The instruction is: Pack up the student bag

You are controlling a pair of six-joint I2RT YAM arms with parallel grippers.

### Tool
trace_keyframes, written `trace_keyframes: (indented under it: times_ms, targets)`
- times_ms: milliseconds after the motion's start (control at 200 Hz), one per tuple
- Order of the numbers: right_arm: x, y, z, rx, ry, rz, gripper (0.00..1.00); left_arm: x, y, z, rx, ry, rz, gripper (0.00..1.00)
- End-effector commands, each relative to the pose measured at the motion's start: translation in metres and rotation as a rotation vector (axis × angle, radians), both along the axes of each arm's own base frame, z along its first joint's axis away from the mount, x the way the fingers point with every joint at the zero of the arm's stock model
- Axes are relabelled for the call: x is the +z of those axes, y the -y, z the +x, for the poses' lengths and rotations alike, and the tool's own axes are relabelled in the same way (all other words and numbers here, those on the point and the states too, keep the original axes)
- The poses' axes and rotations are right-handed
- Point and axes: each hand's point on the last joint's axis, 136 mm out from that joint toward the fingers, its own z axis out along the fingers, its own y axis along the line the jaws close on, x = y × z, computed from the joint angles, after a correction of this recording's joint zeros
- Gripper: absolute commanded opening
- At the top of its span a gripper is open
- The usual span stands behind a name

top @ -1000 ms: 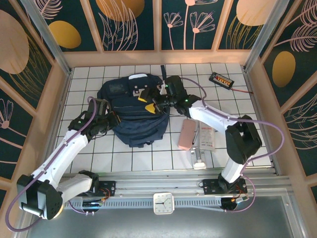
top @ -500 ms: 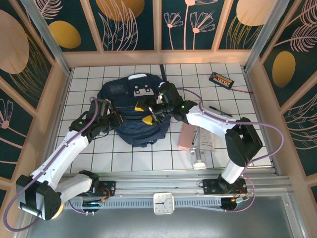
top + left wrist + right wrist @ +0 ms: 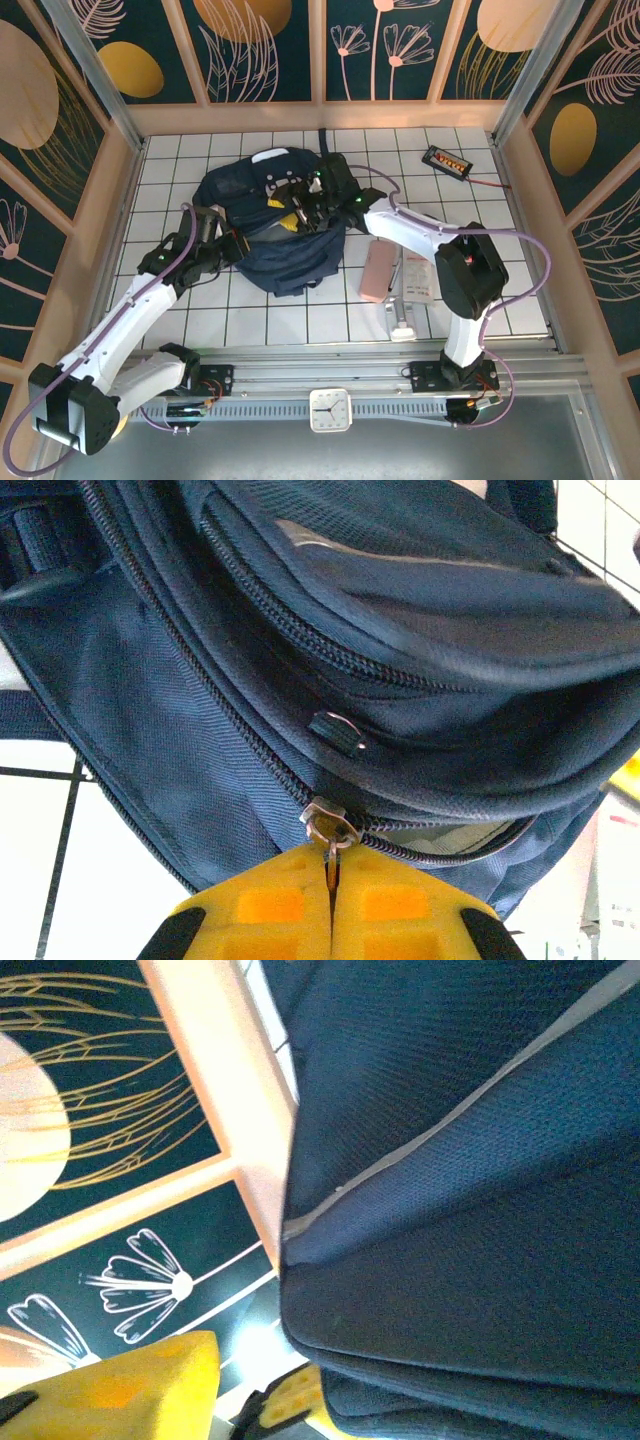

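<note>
In the overhead view, the backpack (image 3: 285,265) is lying on the white tiled table (image 3: 480,215), at about ten o'clock from the table's middle, with its pale patch end pointing to twelve o'clock. The left gripper (image 3: 232,248) is pressing against the bag's edge at eight o'clock. The right gripper (image 3: 293,212) is reaching over the top of the bag, toward one o'clock of its middle, with its yellow tips touching the fabric. A pink box (image 3: 378,270) is lying just beside the bag at four o'clock, and a white packet (image 3: 418,280) is sitting at the box's three o'clock side. A small black gadget (image 3: 447,160) is resting well apart at the table's two o'clock corner.

In the left wrist view, the yellow fingers (image 3: 270,910) are pressing together with no gap between them, pinching the metal zipper pull (image 3: 328,830) at six o'clock. The navy bag is spreading above them, with its zipper tracks running from eleven o'clock down to five. A pale strip is showing through a narrow gap in the zipper at four o'clock.

In the right wrist view, navy fabric with a grey stripe (image 3: 470,1100) is covering the frame from one to six o'clock. One yellow finger (image 3: 130,1390) is showing at seven o'clock, and a bit of the other is peeking out under the bag's fold at six. I cannot tell whether they are gripping the fabric. A flowered wall panel (image 3: 140,1280) is showing at nine o'clock.
</note>
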Motion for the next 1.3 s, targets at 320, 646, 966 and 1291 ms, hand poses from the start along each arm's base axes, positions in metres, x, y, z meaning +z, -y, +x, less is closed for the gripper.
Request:
trace_keyframes:
  times_ms: [320,646,966,1291]
  targets:
    - [-0.005,0.023,0.029,-0.045,0.047,-0.022,0.00,0.012,0.002,0.005,-0.037,0.021,0.043,0.00]
    - [0.002,0.088,0.053,0.047,0.141,-0.150,0.00,-0.006,-0.054,0.010,0.007,-0.147,0.477,0.00]
    - [0.035,0.075,0.064,0.070,0.244,-0.069,0.00,-0.031,-0.120,0.013,0.156,-0.268,0.605,0.00]
    - [0.082,0.026,0.063,0.116,0.324,0.058,0.00,0.098,-0.052,0.040,0.025,0.267,0.206,0.99]
